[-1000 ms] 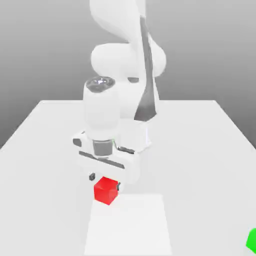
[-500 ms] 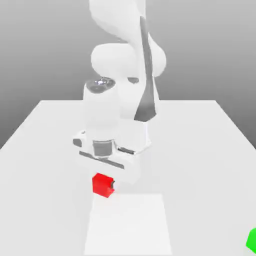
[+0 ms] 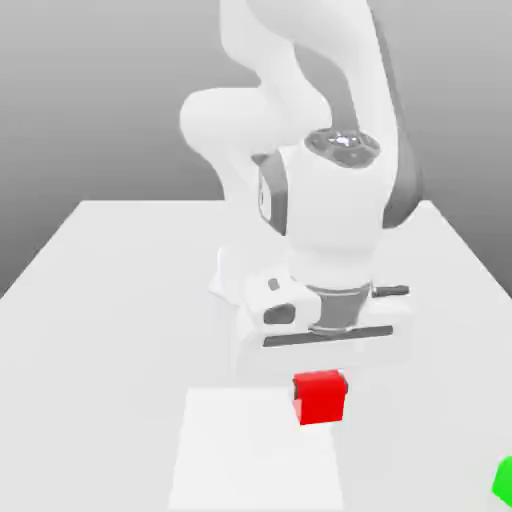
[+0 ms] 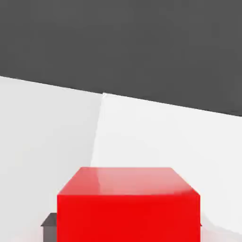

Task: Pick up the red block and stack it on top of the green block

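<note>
- Gripping the matte red block (image 3: 320,398), a plain flat-faced cube, the hand (image 3: 325,385) has a dark fingertip at either side of it.
- In the exterior view, the red block appears over the far right corner of a smooth, pale, flat square (image 3: 255,450) at the bench's near edge.
- The green block (image 3: 504,482), plain and angular, sits by the near right corner of the smooth white bench (image 3: 100,350), well apart from the red one.
- Glossy grey caps break up the arm's rounded white shell (image 3: 335,215).

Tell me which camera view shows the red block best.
The hand view: the red block looms large there, two faces plain. The exterior view shows it smaller, but adds that the claw grips it.
</note>
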{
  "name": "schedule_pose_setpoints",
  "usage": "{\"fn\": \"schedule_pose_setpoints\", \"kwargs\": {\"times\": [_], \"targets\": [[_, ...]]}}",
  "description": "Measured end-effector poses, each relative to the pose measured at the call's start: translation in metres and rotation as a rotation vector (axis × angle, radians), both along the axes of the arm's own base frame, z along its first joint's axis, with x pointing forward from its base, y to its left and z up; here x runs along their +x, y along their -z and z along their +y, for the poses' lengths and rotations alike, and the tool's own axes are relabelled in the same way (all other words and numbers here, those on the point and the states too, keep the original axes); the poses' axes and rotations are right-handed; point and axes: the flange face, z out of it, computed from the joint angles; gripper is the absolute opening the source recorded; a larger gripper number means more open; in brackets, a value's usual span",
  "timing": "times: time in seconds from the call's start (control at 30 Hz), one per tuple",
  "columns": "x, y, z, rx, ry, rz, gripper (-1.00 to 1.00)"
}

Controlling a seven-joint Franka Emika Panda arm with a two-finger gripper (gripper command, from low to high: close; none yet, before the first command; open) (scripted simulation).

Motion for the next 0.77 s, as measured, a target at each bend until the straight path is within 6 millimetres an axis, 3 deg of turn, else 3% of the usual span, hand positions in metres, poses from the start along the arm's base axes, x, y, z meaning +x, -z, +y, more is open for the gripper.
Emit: {"fn": "schedule_pose_setpoints", "kwargs": {"times": [0.13,0.3,0.4,0.43,0.6,0.63,0.7,0.77], "targets": [[0.019,-0.006,0.074,0.004,-0.250,0.003,-1.00],[0.022,-0.011,0.177,0.014,-0.561,0.006,-1.00],[0.022,0.025,0.194,0.016,-0.610,0.007,-1.00],[0.021,0.041,0.195,0.016,-0.614,0.007,1.00],[0.021,0.041,0.195,0.016,-0.614,0.007,1.00],[0.021,0.048,0.195,0.016,-0.616,0.006,1.00],[0.021,0.033,0.196,0.015,-0.617,0.006,1.00],[0.021,0.004,0.196,0.015,-0.617,0.006,1.00]]}}
